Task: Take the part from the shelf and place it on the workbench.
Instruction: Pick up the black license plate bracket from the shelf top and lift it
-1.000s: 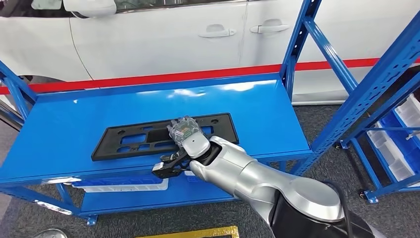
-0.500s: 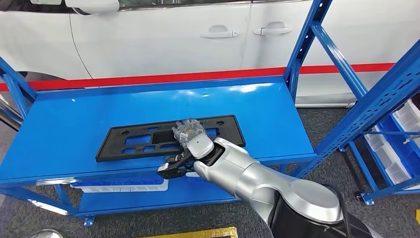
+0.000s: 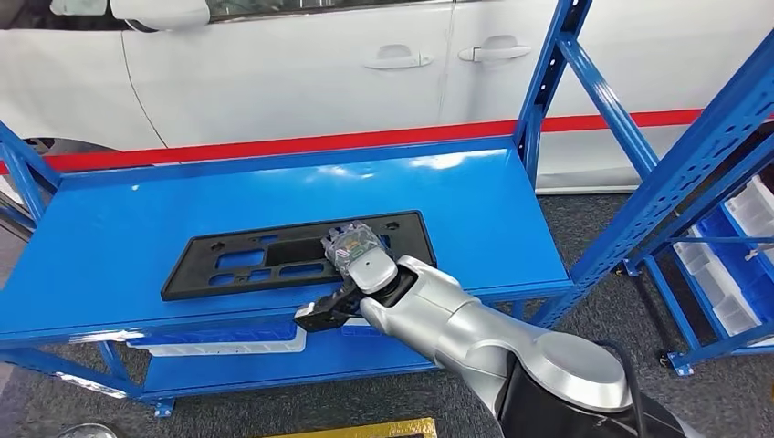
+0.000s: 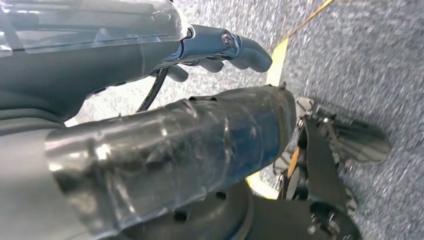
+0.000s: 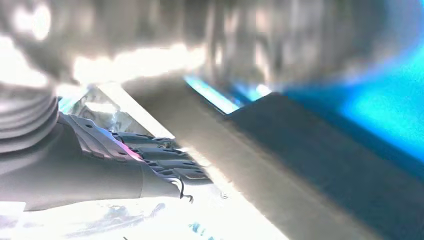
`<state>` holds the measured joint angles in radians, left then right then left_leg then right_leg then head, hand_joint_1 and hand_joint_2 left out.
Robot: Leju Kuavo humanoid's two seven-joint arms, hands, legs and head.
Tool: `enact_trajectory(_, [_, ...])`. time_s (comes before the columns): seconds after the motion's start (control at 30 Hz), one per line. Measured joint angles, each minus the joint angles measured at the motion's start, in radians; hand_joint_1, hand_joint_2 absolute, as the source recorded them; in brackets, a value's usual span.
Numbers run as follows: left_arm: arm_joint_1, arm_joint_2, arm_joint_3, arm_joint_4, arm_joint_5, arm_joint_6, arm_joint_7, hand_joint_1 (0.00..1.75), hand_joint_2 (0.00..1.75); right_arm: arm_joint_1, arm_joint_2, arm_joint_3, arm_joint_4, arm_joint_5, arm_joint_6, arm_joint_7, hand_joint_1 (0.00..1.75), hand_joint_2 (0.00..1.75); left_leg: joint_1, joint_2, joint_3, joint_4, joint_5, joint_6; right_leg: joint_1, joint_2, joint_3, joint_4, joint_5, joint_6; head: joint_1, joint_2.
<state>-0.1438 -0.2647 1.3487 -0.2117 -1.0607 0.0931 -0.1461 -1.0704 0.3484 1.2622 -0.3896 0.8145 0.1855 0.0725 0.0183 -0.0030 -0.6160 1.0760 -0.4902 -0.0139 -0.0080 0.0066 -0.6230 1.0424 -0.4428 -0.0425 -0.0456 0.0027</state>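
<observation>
A black license plate bracket (image 3: 297,255), a long flat frame with cut-out windows, lies flat on the top board of the blue shelf (image 3: 137,228), its long side running along the shelf's front edge. The right robot hand (image 3: 351,248) rests on the bracket's right half, palm down, fingers laid over the frame; whether they are actually clamped on it cannot be told from the head view. In the right wrist view the picture is washed out by glare: the right robot hand's grey ribbed cover (image 5: 60,160) and a dark edge of the bracket (image 5: 320,155) against the blue board can be made out, and so can the fingers.

The left robot hand (image 4: 165,125) hangs over grey carpet (image 4: 360,65) with a yellow floor line (image 4: 277,65), its fingers curled in on nothing.

Behind the shelf stands a white car (image 3: 301,64). To the right of the shelf is another blue rack (image 3: 694,155) carrying storage bins (image 3: 744,265).
</observation>
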Motion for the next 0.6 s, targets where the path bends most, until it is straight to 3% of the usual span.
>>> enact_trajectory(0.03, [0.0,0.0,0.0,0.0,0.0,0.0,0.0,0.0,0.0,0.0,0.0,-0.001,0.001,0.001,0.0,-0.002,1.61,1.75,0.002,0.0,-0.023,0.052,-0.029,-0.004,0.0,-0.001,0.001,-0.001,0.0,-0.004,0.0,0.0])
enact_trajectory(0.1, [0.001,0.0,0.0,0.0,0.0,0.0,0.0,0.0,0.0,0.003,0.001,-0.001,0.004,0.003,0.0,-0.006,1.75,1.75,0.005,0.0,-0.08,0.174,-0.081,-0.015,0.001,-0.004,0.001,-0.001,-0.001,-0.011,0.0,0.0])
enact_trajectory(0.13, [0.002,0.0,0.0,0.0,-0.001,0.0,0.0,0.0,0.0,0.005,0.001,-0.001,0.005,0.005,-0.001,-0.01,1.75,1.75,0.008,0.0,-0.095,0.205,-0.086,-0.02,0.002,-0.004,0.001,0.0,-0.002,-0.013,0.0,0.0])
enact_trajectory(0.17, [0.002,0.0,0.0,0.0,-0.001,0.0,0.0,0.0,0.0,0.006,0.001,-0.001,0.006,0.008,-0.003,-0.013,1.75,1.75,0.011,0.0,-0.093,0.201,-0.073,-0.026,0.001,-0.004,0.001,0.002,-0.003,-0.013,0.0,0.0])
enact_trajectory(0.2, [0.003,0.0,0.0,0.0,-0.002,0.0,0.0,0.0,0.0,0.006,0.001,-0.001,0.007,0.011,-0.005,-0.016,1.75,1.75,0.014,0.001,-0.072,0.159,-0.044,-0.031,0.0,-0.003,0.002,0.005,-0.004,-0.013,0.0,0.0])
enact_trajectory(0.27, [0.002,0.0,0.0,0.0,-0.002,-0.001,0.0,0.0,0.0,0.002,0.002,-0.002,0.007,0.015,-0.012,-0.019,1.75,1.75,0.02,0.001,-0.004,0.027,0.013,-0.042,0.0,-0.002,0.001,0.014,-0.01,-0.009,0.0,0.0])
enact_trajectory(0.33, [0.001,-0.001,0.001,0.001,-0.001,-0.002,0.0,0.0,0.0,-0.001,0.002,-0.002,0.007,0.017,-0.019,-0.017,1.74,1.75,0.02,-0.002,0.034,-0.047,0.03,-0.037,0.004,-0.001,-0.002,0.021,-0.015,-0.002,0.001,0.0])
enact_trajectory(0.4, [0.001,-0.001,0.001,0.001,0.0,-0.003,0.0,0.0,0.0,-0.003,0.002,-0.003,0.008,0.018,-0.021,-0.016,1.73,1.75,0.016,-0.004,0.037,-0.054,0.028,-0.024,0.008,0.0,-0.002,0.021,-0.014,0.002,0.002,0.0])
enact_trajectory(0.6, [0.002,0.0,0.001,0.001,0.0,-0.006,-0.001,0.0,0.0,-0.003,0.001,-0.006,0.011,0.019,-0.025,-0.017,1.75,1.75,0.009,-0.004,0.037,-0.053,0.028,-0.018,0.004,0.001,0.002,0.013,-0.01,0.009,0.001,0.0])
